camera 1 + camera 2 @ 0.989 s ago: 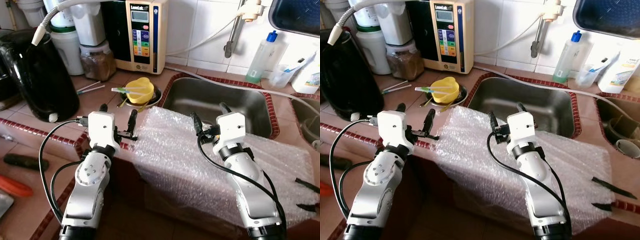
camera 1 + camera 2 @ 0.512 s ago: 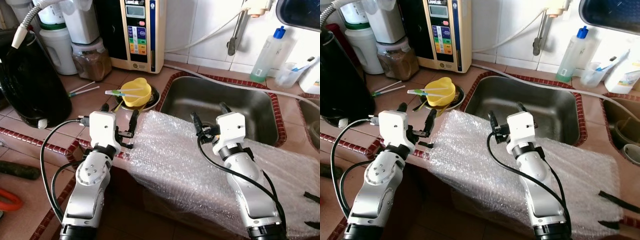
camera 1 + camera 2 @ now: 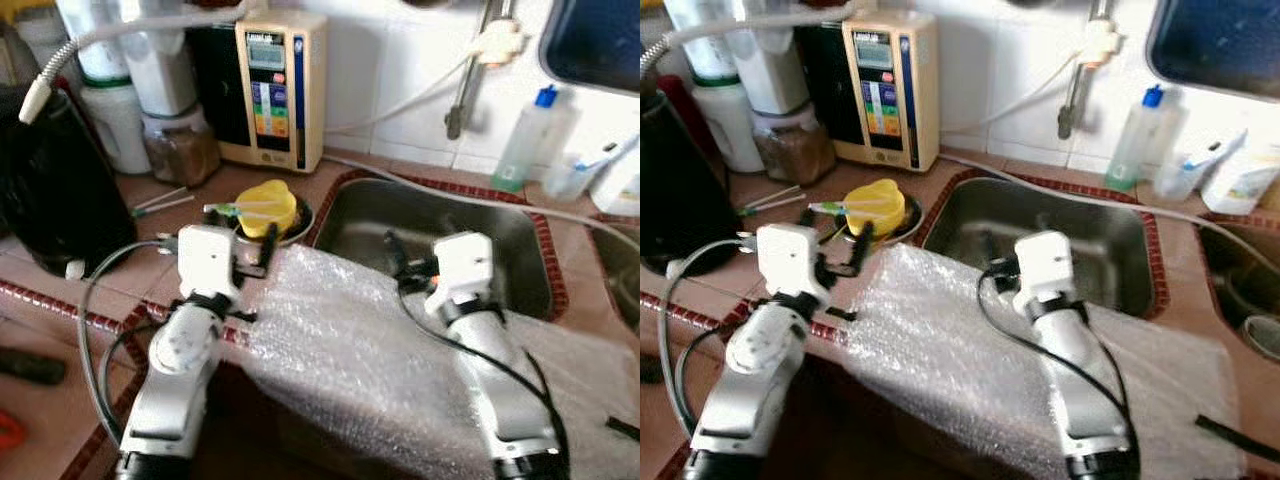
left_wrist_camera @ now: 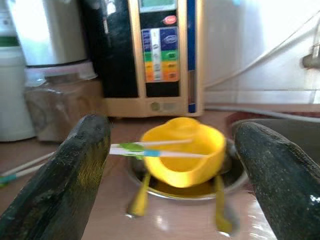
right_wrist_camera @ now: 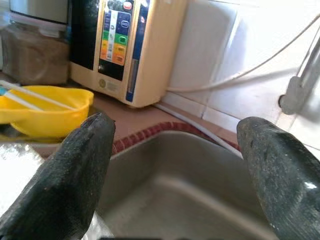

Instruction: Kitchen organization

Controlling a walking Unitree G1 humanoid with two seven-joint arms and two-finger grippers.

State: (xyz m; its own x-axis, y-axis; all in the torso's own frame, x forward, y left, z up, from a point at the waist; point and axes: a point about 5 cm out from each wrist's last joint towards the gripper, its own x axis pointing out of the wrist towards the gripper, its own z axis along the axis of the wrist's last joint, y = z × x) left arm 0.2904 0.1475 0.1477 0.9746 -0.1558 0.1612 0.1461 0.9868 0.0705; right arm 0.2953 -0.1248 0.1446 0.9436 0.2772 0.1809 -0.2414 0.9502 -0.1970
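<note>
A yellow bowl [image 3: 266, 204] sits in a small metal dish on the tiled counter, with a thin white and green stick [image 4: 150, 149] laid across it. A sheet of bubble wrap [image 3: 340, 340] drapes over the counter's front edge and the near rim of the steel sink [image 3: 365, 215]. My left gripper [image 3: 245, 260] is open at the wrap's left corner, just short of the bowl, with nothing between its fingers [image 4: 82, 165]. My right gripper [image 3: 412, 258] is open above the wrap, pointing into the sink, also empty.
A beige water machine [image 3: 275, 90] stands against the back wall, with a jar of brown grains [image 3: 180, 150] and white containers to its left. A black kettle [image 3: 50, 190] stands at the far left. A clear soap bottle [image 3: 525, 140] and a hose are behind the sink.
The whole picture has shifted and blurred, so the camera has moved. Both arms keep the same pose, fingers still open.
</note>
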